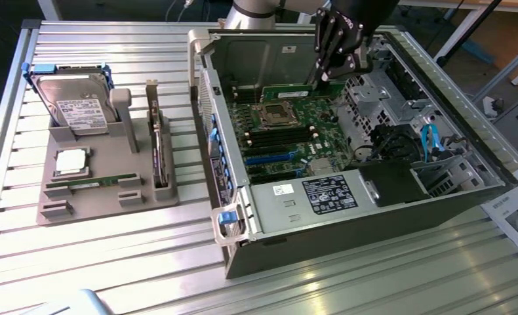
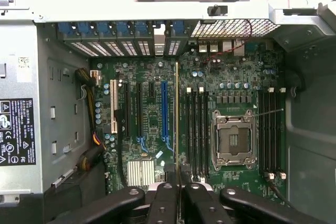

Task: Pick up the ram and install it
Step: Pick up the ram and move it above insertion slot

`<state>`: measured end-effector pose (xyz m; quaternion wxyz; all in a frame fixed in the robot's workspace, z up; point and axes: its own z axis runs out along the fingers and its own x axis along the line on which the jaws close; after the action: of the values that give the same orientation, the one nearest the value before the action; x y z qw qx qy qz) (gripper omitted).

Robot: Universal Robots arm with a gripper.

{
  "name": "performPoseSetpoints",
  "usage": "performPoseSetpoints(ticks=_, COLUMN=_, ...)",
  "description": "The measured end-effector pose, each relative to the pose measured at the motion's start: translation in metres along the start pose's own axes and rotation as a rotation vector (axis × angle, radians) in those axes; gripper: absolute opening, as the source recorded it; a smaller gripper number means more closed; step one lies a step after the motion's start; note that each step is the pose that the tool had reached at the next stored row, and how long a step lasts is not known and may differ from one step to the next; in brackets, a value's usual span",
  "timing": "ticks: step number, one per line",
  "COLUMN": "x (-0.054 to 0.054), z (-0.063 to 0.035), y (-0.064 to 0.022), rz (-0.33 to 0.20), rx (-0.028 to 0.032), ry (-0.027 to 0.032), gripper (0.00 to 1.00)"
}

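You see big open computer case [image 1: 347, 226]. Gray tray [image 1: 101, 207] sits beside case, on exterior view's left, 1 spare stick [image 1: 93, 180] lying on it. Gripper [image 1: 326, 77] hangs over case, fingers squeezed on ram [image 1: 285, 85], held on edge above case's green board [image 1: 324, 125].

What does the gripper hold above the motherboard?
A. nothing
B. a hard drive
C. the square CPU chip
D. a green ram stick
D: the gripper is shut on the ram, a thin green stick above the motherboard in the open computer case, while the hard drive and the CPU chip rest in the grey holder.
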<state>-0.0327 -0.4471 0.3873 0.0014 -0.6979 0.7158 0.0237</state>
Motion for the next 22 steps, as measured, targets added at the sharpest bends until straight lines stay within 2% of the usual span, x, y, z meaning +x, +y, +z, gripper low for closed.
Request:
performPoseSetpoints(ticks=10, x=-0.0005, z=0.0029, y=-0.0002, rz=0.011, rx=0.0003, ry=-0.0001, gripper=0.12)
performPoseSetpoints(ticks=12, x=-0.0005, z=0.0029, y=-0.0011, rz=0.011, rx=-0.003, ry=-0.0002, gripper=0.12)
performPoseSetpoints(ticks=13, x=-0.0006, z=0.0029, y=-0.0021, rz=0.011, rx=-0.0072, ry=0.0, gripper=0.12)
performPoseSetpoints(ticks=14, x=-0.0006, z=0.0028, y=-0.0034, rz=0.011, rx=-0.0126, ry=0.0002, gripper=0.12)
performPoseSetpoints(ticks=15, x=-0.0006, z=0.0027, y=-0.0052, rz=0.012, rx=-0.0209, ry=0.0005, gripper=0.12)
performPoseSetpoints(ticks=18, x=-0.0007, z=0.003, y=-0.0053, rz=0.012, rx=-0.0211, ry=0.0005, gripper=0.12)
performPoseSetpoints(ticks=22, x=-0.0012, z=0.0087, y=-0.0055, rz=0.012, rx=-0.0212, ry=0.0006, gripper=0.12)
